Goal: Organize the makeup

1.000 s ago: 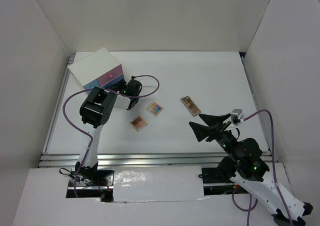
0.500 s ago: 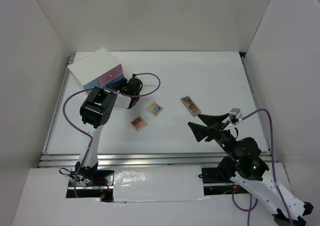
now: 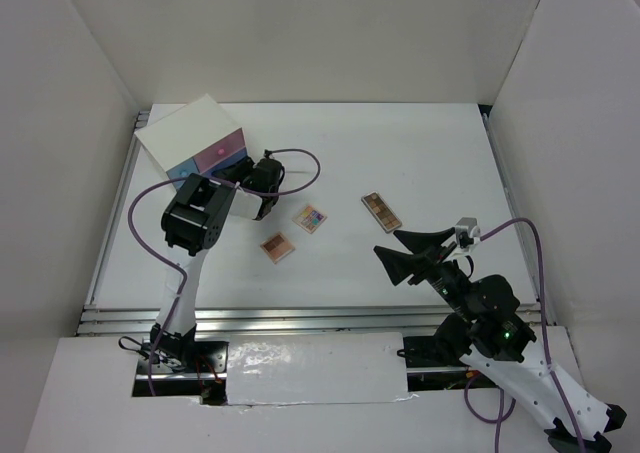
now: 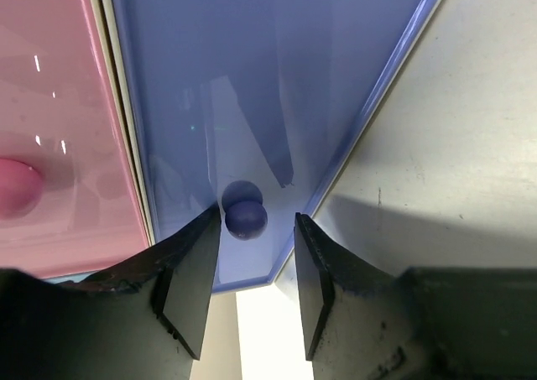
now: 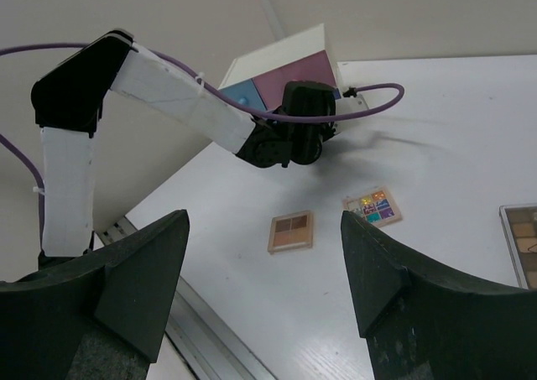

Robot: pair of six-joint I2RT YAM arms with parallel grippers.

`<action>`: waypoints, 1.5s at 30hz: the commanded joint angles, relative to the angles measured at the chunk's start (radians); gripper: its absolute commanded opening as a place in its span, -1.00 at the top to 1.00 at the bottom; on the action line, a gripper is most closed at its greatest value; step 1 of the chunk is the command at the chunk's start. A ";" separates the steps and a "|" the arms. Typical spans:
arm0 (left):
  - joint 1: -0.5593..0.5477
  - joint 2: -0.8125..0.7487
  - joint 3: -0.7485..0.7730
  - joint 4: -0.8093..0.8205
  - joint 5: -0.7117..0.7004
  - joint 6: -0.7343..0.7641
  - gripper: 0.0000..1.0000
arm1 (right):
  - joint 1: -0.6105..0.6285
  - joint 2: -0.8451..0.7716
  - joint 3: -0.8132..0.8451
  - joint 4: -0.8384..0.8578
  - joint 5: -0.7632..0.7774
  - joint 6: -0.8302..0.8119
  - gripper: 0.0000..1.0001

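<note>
Three eyeshadow palettes lie on the white table: a brown square one, a colourful square one and a long one. My left gripper is open at the front of the white box. Its jaws stand on either side of the blue drawer's round knob, with a gap on the right side. My right gripper is open and empty, raised above the table near the palettes. No lipstick tubes, bottle or clear tube are in view.
The box has a pink drawer beside the blue drawer. White walls enclose the table on three sides. A purple cable loops from the left arm over the table. Metal rails run along the near edge.
My right gripper has hardly moved. My left arm has shifted very little at the drawer front. The palettes have not moved.
</note>
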 commanded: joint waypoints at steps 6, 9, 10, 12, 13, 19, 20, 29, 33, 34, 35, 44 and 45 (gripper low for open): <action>0.026 -0.004 0.011 0.004 0.000 -0.039 0.13 | -0.004 0.006 -0.003 0.073 -0.014 -0.006 -0.60; 0.026 0.001 0.025 0.003 0.000 -0.036 0.23 | -0.003 0.008 -0.001 0.076 -0.016 -0.008 -0.60; 0.026 0.003 0.028 0.003 0.000 -0.034 0.33 | -0.003 0.009 -0.003 0.078 -0.016 -0.008 -0.60; 0.026 0.007 0.032 0.012 -0.007 -0.023 0.42 | -0.003 0.011 -0.001 0.078 -0.017 -0.009 -0.60; 0.026 0.009 0.032 0.015 -0.008 -0.025 0.52 | -0.003 0.012 -0.001 0.078 -0.016 -0.011 -0.60; 0.009 0.009 0.022 0.047 -0.030 -0.013 1.00 | -0.001 0.012 -0.003 0.081 -0.011 -0.011 -0.59; 0.005 0.009 0.020 0.043 -0.027 -0.013 1.00 | -0.003 0.011 -0.003 0.079 -0.011 -0.012 -0.59; -0.066 -0.002 0.011 0.041 -0.057 -0.039 1.00 | -0.003 -0.006 -0.001 0.066 -0.005 -0.017 -0.58; -0.115 -0.014 0.022 -0.017 -0.059 -0.089 1.00 | -0.003 -0.017 -0.003 0.059 -0.002 -0.019 -0.58; -0.121 -0.014 0.022 -0.023 -0.063 -0.103 1.00 | -0.003 -0.018 -0.001 0.058 -0.002 -0.019 -0.58; -0.126 -0.011 0.025 -0.031 -0.066 -0.112 1.00 | -0.001 -0.020 -0.003 0.058 0.000 -0.020 -0.58; -0.185 -0.008 0.039 -0.111 -0.100 -0.192 1.00 | -0.004 -0.037 -0.001 0.058 0.003 -0.020 -0.57; -0.193 -0.014 0.040 -0.137 -0.100 -0.201 1.00 | -0.003 -0.037 -0.001 0.058 0.004 -0.019 -0.56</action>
